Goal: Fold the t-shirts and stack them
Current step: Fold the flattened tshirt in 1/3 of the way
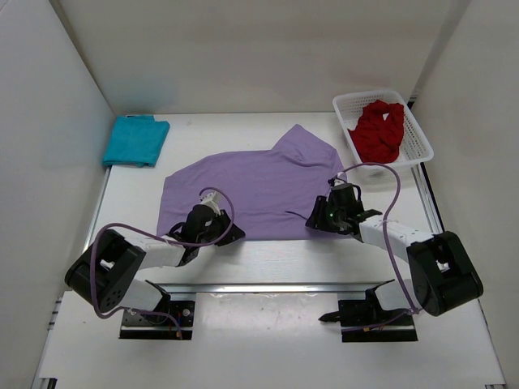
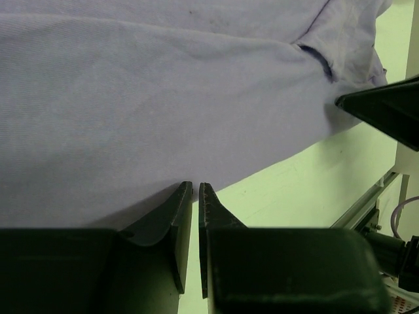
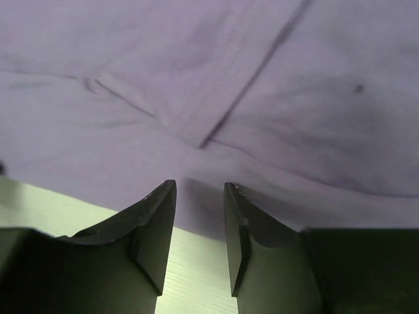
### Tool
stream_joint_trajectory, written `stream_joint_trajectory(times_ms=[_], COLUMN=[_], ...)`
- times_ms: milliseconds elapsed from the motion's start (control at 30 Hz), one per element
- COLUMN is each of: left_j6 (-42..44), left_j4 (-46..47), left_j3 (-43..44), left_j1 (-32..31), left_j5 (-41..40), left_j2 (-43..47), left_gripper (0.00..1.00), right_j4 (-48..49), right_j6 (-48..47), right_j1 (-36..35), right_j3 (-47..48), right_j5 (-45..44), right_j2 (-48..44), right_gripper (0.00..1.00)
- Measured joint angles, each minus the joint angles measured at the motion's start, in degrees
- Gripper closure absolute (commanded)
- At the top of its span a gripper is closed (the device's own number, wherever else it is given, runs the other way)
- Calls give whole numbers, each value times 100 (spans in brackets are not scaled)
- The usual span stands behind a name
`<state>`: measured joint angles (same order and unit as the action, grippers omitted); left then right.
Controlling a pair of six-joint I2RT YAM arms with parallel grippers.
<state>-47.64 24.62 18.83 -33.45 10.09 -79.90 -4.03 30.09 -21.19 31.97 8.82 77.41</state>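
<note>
The lavender t-shirt [image 1: 259, 182] lies spread out in the middle of the table, one corner reaching toward the back right. My left gripper [image 1: 229, 235] sits at its front hem; in the left wrist view the gripper [image 2: 196, 184] has its jaws a thin slit apart with the hem and table showing between them. My right gripper [image 1: 316, 219] is at the shirt's front right edge. Seen from the right wrist, the gripper [image 3: 200, 184] is open over the lavender cloth [image 3: 262, 78], with nothing between the jaws. The teal t-shirt [image 1: 135, 139] lies folded at the back left. The deep red t-shirt [image 1: 379, 130] is bunched in a basket.
The white mesh basket [image 1: 369, 95] stands at the back right corner. White walls close in the table on the left, back and right. A metal rail [image 1: 268, 287] runs along the near edge between the arm bases.
</note>
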Motion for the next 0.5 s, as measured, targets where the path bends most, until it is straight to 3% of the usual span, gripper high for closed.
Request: stream_joint_trajectory(times_ms=[167, 500], left_j6=[-26, -50], left_j4=[59, 122], left_j3=[2, 2], left_j1=[-55, -20], left_j5=[0, 0], left_j2=[-11, -15], left_gripper=[78, 79], right_j4=[564, 859], right_j6=[177, 297], right_j1=[96, 251], right_j3=[-50, -48], right_j5=[367, 413], right_j2=[46, 442], right_gripper=[71, 71])
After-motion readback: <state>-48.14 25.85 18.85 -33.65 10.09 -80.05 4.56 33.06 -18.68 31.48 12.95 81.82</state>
